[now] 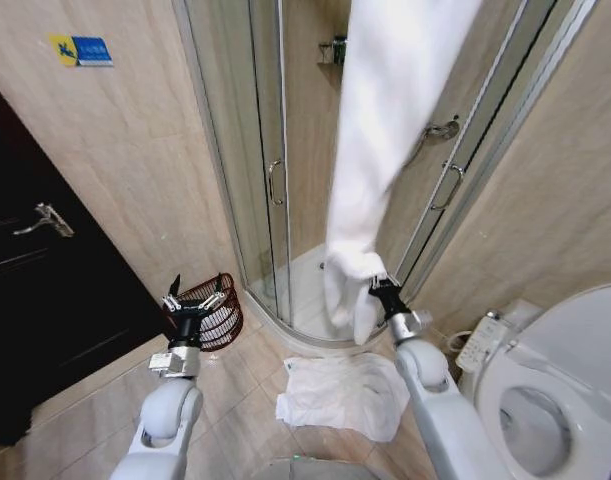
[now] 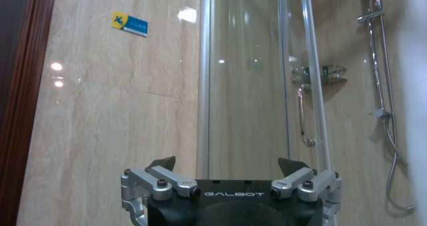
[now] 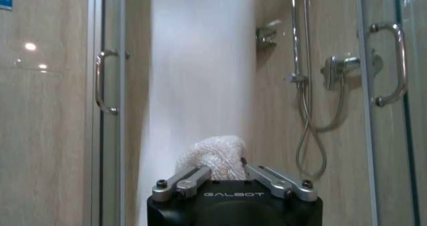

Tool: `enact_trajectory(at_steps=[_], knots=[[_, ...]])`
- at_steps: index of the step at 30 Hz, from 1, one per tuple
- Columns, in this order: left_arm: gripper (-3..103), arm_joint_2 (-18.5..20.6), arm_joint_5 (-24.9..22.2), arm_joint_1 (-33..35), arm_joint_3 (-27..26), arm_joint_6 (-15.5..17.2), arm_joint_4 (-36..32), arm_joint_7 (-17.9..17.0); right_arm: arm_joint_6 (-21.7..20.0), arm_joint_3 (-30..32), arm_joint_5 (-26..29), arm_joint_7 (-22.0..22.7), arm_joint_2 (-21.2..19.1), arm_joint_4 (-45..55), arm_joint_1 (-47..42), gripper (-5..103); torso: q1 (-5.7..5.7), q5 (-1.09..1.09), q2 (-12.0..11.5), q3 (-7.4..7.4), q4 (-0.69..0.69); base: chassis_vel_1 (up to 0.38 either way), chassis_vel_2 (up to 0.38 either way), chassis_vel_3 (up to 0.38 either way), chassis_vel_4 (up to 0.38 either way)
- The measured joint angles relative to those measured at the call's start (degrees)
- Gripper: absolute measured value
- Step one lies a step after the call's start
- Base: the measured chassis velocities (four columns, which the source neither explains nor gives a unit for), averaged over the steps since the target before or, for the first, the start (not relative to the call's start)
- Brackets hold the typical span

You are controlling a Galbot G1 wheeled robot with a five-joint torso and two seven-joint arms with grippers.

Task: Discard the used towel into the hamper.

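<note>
1. Towel [image 1: 385, 130]: long, white, hanging down in front of the open shower stall [image 1: 285, 180], lower end bunched at the right gripper [image 1: 377, 290].
2. Right gripper: raised before the stall, jaws pressed onto the towel's bottom fold, a lump of terry sticking out between them.
3. Hamper [image 1: 217, 310]: dark reddish open-weave basket on the floor against the tiled wall, between the black door [image 1: 45, 300] and the stall, well to the left of the towel.
4. Left gripper [image 1: 193, 303]: lifted just in front of the hamper, jaws spread, holding nothing.
5. Second white cloth [image 1: 345, 392]: crumpled flat on the floor tiles below the right arm, near the toilet [image 1: 555, 390]; untouched.
6. Step in hand, judged: towel seized, still hanging from above, not yet pulled free.
7. Next move likely calls for: drawing the towel down and clear, then carrying it leftward across to the hamper's open mouth without dragging the trailing length.
8. Head view alone: hamper, floor cloth, both arms together.
9. Right wrist view: pinch up close, towel [image 3: 215, 158] wedged between the fingers [image 3: 190, 181].
10. Left wrist view: bare spread fingers [image 2: 160, 178] facing the wall and stall glass.
</note>
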Motion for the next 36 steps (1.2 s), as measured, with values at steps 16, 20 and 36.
enact_trajectory(at_steps=[16, 20, 36], knots=[[100, -0.87, 0.34, 1.15, 0.17, -0.01, -1.48, 0.07, 2.81, -0.2, -3.13, -0.28, 1.75, 3.29, -1.43, 4, 0.0, -0.01, 0.0, 0.0, 0.01, 0.0, 0.0, 0.0, 0.0], [100, -1.1, 0.86, 0.97, 0.45, 0.74, -0.99, 0.14, 2.9, 0.23, -3.13, -0.25, 1.83, 3.56, -1.48, 4, 0.0, -0.01, 0.0, 0.0, 0.01, 0.0, 0.0, 0.0, 0.0], [100, -0.82, 1.19, 0.32, 0.49, 2.3, 0.23, 0.83, 2.9, 0.67, -3.61, -0.03, 3.02, 3.25, -0.6, 4, 0.0, 0.0, 0.0, 0.0, 0.0, 0.005, 0.006, 0.005, 0.007]])
